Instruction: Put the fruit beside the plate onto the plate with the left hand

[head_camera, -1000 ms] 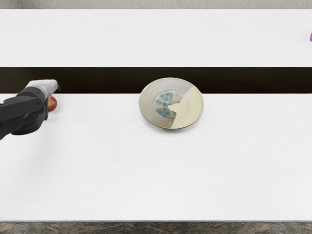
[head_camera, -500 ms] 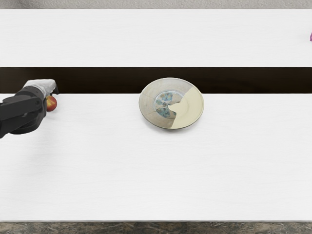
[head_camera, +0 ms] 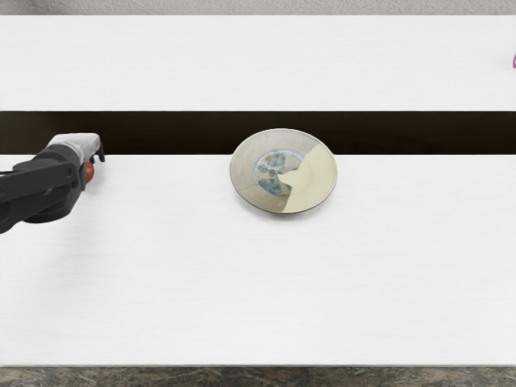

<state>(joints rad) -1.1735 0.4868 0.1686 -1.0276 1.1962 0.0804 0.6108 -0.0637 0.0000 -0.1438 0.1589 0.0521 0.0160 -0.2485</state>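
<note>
My left hand sits over the red fruit, and I cannot tell if it grips. The plate is bare, so lifting and carrying remain.

This looks like a simulated robot test bench more than a kitchen or a home. Two long white counters run left to right, a near one with faint wood grain and a far one, split by a dark gap. Both are evenly lit and flat, as a render looks. A strip of dark marbled stone runs below the near edge, and a grey band lies beyond the far counter. A black jointed robot arm reaches in from the left. A grey and cream plate sits at the near counter's far edge, and something purple shows at the far right.
</note>
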